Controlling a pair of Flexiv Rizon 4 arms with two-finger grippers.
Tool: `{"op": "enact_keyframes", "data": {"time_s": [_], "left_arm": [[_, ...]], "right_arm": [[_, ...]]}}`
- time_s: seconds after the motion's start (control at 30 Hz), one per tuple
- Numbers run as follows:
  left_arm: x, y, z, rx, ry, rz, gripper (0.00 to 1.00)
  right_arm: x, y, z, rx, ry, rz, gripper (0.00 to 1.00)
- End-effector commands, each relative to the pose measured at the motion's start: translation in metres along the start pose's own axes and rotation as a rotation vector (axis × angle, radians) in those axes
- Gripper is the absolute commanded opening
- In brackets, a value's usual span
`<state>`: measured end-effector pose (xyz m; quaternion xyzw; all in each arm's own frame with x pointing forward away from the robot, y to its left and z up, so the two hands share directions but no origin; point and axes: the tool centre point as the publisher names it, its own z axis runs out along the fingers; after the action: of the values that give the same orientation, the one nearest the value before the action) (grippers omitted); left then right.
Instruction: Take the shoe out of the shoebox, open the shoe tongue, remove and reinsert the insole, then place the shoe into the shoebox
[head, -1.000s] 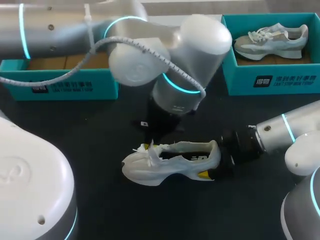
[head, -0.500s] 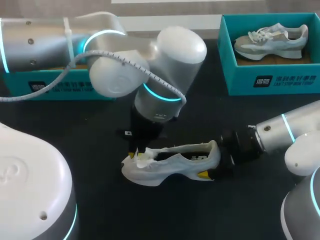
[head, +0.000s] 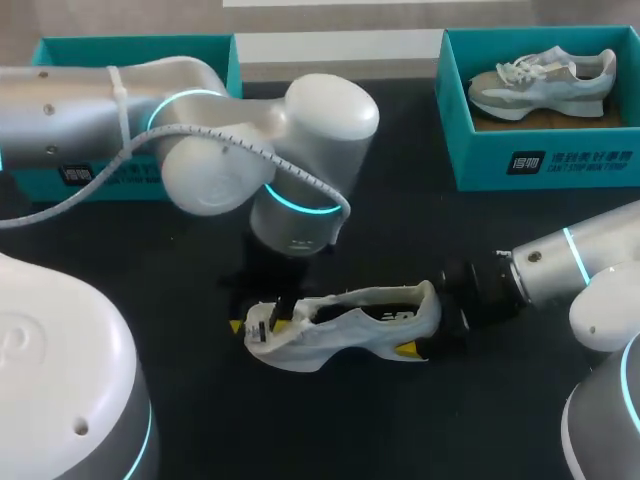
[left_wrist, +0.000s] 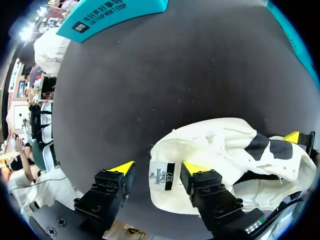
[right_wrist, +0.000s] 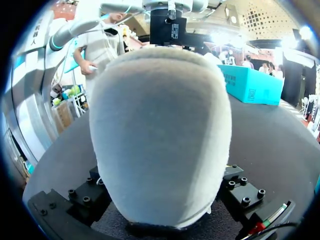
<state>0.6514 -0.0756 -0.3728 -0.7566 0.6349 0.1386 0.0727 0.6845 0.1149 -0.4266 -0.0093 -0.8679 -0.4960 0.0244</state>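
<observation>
Left wrist view: shoe label (left_wrist: 163, 176) within tool (left_wrist: 157, 168)

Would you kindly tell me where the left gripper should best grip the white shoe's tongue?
Probably the tongue's free upper end, at the label tab, coming from above. That flap sits free between the left gripper's open fingers, while the right gripper holds the heel.

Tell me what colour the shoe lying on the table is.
White, with black side markings; the shoe shows best in the head view.
</observation>
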Motion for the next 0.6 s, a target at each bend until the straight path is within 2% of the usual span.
{"op": "enact_keyframes", "data": {"time_s": [0.03,0.27,0.43,0.6], "left_arm": [[-0.022,0.009,0.004,0.003,0.148,0.02,1.0],[-0.036,0.009,0.004,-0.023,0.302,-0.011,1.0],[-0.037,0.012,-0.023,-0.002,0.356,0.041,1.0],[-0.031,0.018,-0.05,0.012,0.327,0.081,1.0]], "right_arm": [[0.002,-0.009,0.003,0.003,0.001,0.001,0.0],[0.002,-0.009,0.003,0.003,0.001,0.001,0.0],[0.002,-0.009,0.003,0.003,0.001,0.001,0.0],[0.002,-0.009,0.003,0.003,0.001,0.001,0.0]]}}
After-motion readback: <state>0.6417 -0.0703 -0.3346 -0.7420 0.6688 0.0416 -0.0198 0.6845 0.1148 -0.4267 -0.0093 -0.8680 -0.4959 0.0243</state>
